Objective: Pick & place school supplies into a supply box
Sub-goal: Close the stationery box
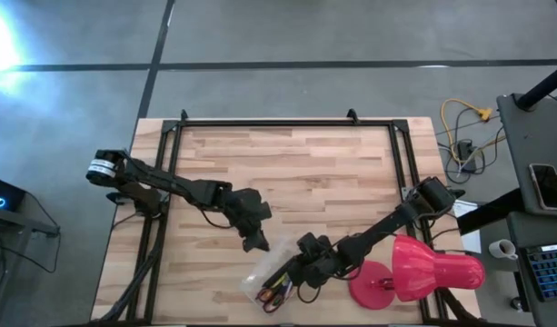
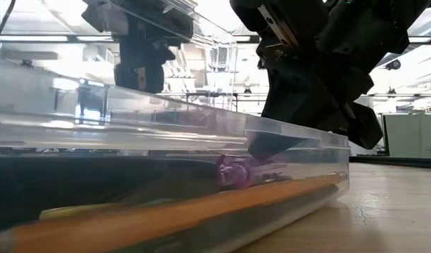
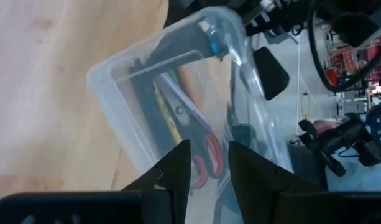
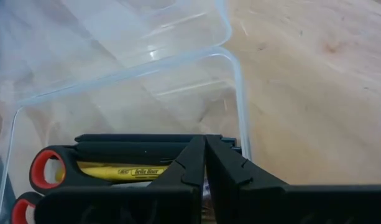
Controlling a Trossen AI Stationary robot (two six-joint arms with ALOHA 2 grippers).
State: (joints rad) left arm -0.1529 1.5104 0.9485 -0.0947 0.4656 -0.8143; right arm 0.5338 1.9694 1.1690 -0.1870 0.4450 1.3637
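Wooden table, supply box near front edge, right tool closed, seemingly empty, left tool slightly parted.

Red-handled scissors and pens lie inside the clear supply box.

One supply box, one scissors

The right gripper, fingers closed together, is positioned over the clear supply box, in which red-handled scissors and a yellow pen are contained.
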